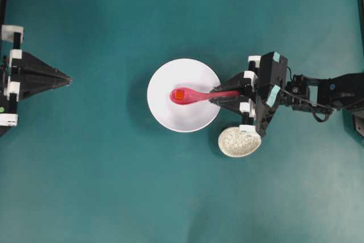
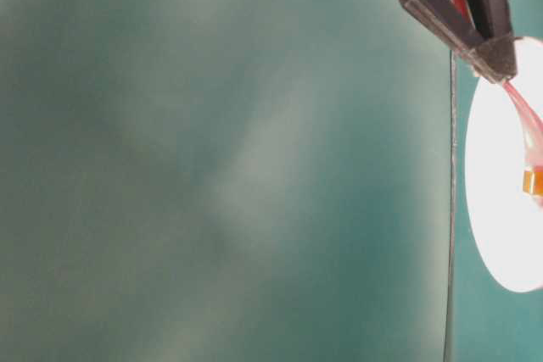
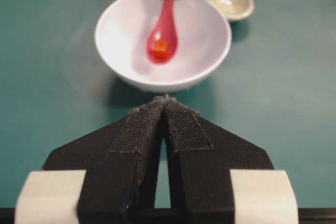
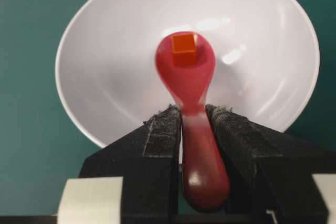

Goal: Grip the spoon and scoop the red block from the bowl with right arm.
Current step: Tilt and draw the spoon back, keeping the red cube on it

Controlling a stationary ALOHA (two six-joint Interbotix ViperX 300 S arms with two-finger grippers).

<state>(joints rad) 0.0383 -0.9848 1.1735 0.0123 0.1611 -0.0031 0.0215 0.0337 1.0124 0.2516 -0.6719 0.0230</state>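
Nearest in the right wrist view, the right tool point(image 4: 193, 121) is seen pinching the handle of the spoon point(image 4: 188, 85), one padded finger pressed against each side of it, with the handle's rounded end projecting back between the fingers. Beyond the fingertips, the spoon's oval scoop is held over the inside of the bowl point(image 4: 105, 66), and the red block point(image 4: 184, 50) is seated in the scoop, toward its far end. Whether the scoop touches the bowl's floor cannot be told.

In the overhead view, the right arm point(image 1: 318, 92) is extended from the right edge toward the middle of the teal desk point(image 1: 114, 186), its tool at the bowl's right rim and the spoon laid leftward across the bowl. A small oval crackle-patterned dish point(image 1: 239, 141) is found just beside the bowl, partly beneath the arm's bracket.

Farthest from the bowl, at the left edge, the left tool point(image 1: 65, 77) is seen with its fingers pressed together on nothing, well apart from the bowl and pointed toward it.
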